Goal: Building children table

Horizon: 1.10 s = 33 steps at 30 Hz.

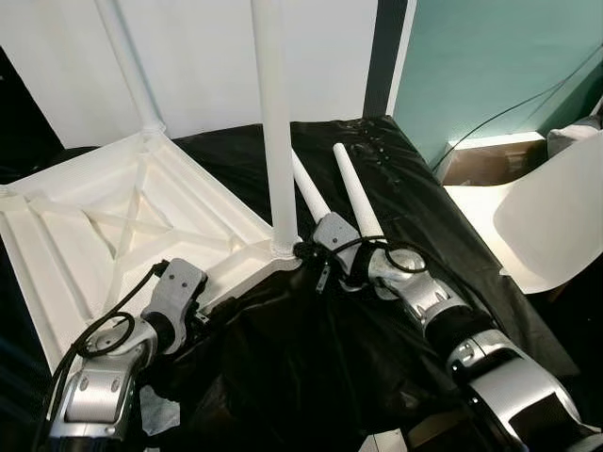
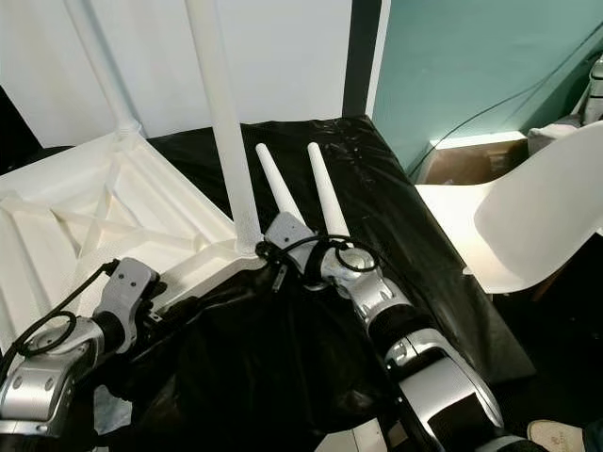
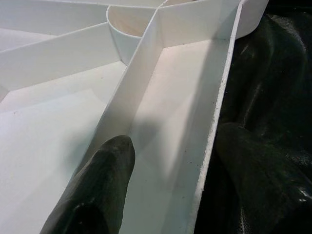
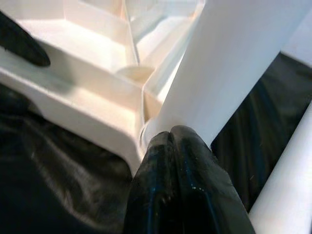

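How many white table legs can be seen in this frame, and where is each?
4. Two stand fitted in the upturned tabletop: the near-corner leg by the right gripper, and the far-corner leg. Two loose legs lie on the black sheet.

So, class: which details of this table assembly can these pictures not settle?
- Upright leg: top cut off by the eye views' upper edge.
- Leg's seating in the tabletop socket: hidden by the right end effector in the right wrist view.
- Two loose legs: lower ends hidden behind the right arm.
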{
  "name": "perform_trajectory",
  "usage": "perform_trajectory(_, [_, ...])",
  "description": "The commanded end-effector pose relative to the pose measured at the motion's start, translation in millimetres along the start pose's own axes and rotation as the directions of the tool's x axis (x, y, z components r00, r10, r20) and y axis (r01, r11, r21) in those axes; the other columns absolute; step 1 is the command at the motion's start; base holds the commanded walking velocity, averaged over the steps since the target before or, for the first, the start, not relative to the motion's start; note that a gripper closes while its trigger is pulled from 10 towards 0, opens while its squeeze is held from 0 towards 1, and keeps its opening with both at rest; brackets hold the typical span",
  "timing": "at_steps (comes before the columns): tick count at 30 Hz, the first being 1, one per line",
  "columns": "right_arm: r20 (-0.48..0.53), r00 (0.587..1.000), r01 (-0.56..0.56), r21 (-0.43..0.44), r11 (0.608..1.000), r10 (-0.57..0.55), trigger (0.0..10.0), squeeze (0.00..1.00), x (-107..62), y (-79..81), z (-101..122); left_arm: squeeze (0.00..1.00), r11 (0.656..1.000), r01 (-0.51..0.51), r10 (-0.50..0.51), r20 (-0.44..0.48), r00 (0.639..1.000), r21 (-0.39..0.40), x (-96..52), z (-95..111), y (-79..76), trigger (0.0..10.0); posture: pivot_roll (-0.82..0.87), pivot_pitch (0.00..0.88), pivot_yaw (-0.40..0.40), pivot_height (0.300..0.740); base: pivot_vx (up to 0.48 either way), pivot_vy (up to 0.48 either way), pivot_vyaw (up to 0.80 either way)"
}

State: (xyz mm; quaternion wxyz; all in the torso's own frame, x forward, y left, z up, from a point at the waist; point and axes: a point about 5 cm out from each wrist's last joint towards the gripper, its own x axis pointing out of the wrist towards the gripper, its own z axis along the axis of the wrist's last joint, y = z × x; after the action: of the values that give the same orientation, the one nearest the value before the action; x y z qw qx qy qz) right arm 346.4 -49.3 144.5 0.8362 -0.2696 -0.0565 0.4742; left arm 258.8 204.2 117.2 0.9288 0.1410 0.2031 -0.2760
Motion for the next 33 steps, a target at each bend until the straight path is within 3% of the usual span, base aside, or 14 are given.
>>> perform_trajectory(1, [0.016, 0.999, -0.029, -0.015, 0.999, 0.03, 10.0, 0.0, 4.2, -0.3, 6, 0.0, 0.999, -0.02, 0.015, -0.097, 0.995, -0.048, 2.4, -20, -2.0, 9.5, 0.05, 0.0, 0.004, 0.74, 0.0, 0.0, 0.0])
perform_trajectory(2, [0.03, 0.998, -0.048, -0.025, 0.999, 0.049, 10.0, 0.0, 7.9, -0.6, 9, 0.0, 0.999, -0.011, 0.005, -0.114, 0.993, -0.049, 3.5, -23, -4.5, 2.3, 0.05, 0.0, 0.003, 0.74, 0.0, 0.0, 0.0])
perform_trajectory(3, [0.038, 0.997, -0.061, -0.028, 0.998, 0.062, 10.0, 0.0, 10.4, -0.8, 11, 0.0, 0.999, 0.002, -0.009, -0.122, 0.992, -0.055, 4.8, -24, -7.0, 0.0, 0.05, 0.0, 0.002, 0.74, 0.0, 0.0, 0.0])
perform_trajectory(9, [-0.011, 1.0, -0.002, -0.018, 1.0, 0.002, 10.0, 0.0, 17.7, -14.9, 11, 0.0, 0.996, 0.056, -0.061, -0.071, 0.996, -0.067, 11.1, -12, -21.1, 0.0, 0.09, 0.0, -0.009, 0.74, 0.0, 0.0, 0.0])
perform_trajectory(17, [-0.05, 0.985, 0.157, -0.096, 0.983, -0.162, 10.0, 0.0, 14.0, -37.3, 13, 0.0, 0.994, 0.0, -0.002, -0.021, 1.0, -0.109, 16.5, 1, -23.7, 0.0, 0.1, 0.0, -0.011, 0.74, 0.0, 0.0, 0.0])
perform_trajectory(20, [-0.053, 0.985, 0.159, -0.104, 0.982, -0.165, 10.0, 0.0, 14.8, -36.0, 12, 0.0, 0.991, 0.011, -0.011, 0.0, 1.0, -0.132, 18.4, 5, -26.5, 0.0, 0.1, 0.0, -0.01, 0.74, 0.0, 0.0, 0.0])
perform_trajectory(24, [-0.018, 0.992, 0.119, -0.13, 0.984, -0.123, 10.0, 0.0, 20.2, -21.9, 13, 0.0, 0.986, 0.012, 0.006, 0.105, 0.994, -0.165, 23.6, 23, -26.3, 0.0, 0.08, 0.0, 0.001, 0.74, 0.0, 0.0, 0.0])
perform_trajectory(25, [-0.002, 0.994, 0.113, -0.131, 0.985, -0.114, 10.0, 0.0, 22.1, -18.0, 15, 0.0, 0.986, 0.01, 0.017, 0.157, 0.987, -0.168, 24.3, 31, -24.2, 4.5, 0.08, 0.0, 0.005, 0.74, 0.0, 0.0, 0.0])
perform_trajectory(26, [-0.002, 0.994, 0.113, -0.131, 0.985, -0.114, 10.0, 0.0, 22.1, -18.0, 15, 0.0, 0.986, 0.01, 0.017, 0.157, 0.987, -0.168, 24.3, 31, -24.2, 4.5, 0.08, 0.0, 0.005, 0.74, 0.0, 0.0, 0.0])
perform_trajectory(27, [0.022, 0.994, 0.112, -0.121, 0.986, -0.11, 10.0, 0.0, 24.2, -15.3, 18, 0.0, 0.985, 0.022, 0.014, 0.209, 0.978, -0.171, 23.4, 38, -22.7, 10.0, 0.07, 0.0, 0.007, 0.74, 0.0, 0.0, 0.0])
perform_trajectory(28, [0.054, 0.993, 0.114, -0.106, 0.988, -0.109, 10.0, 0.0, 25.9, -12.8, 23, 1.0, 0.985, 0.032, 0.01, 0.245, 0.969, -0.169, 22.0, 43, -21.6, 10.0, 0.07, 0.0, 0.009, 0.74, 0.0, 0.0, 0.0])
perform_trajectory(33, [0.143, 0.983, 0.119, -0.028, 0.992, -0.114, 10.0, 0.0, 23.8, -5.2, 33, 1.0, 0.994, 0.063, -0.032, 0.304, 0.952, -0.092, 11.3, 51, -20.5, 10.0, 0.07, 0.0, 0.007, 0.74, 0.0, 0.0, 0.0])
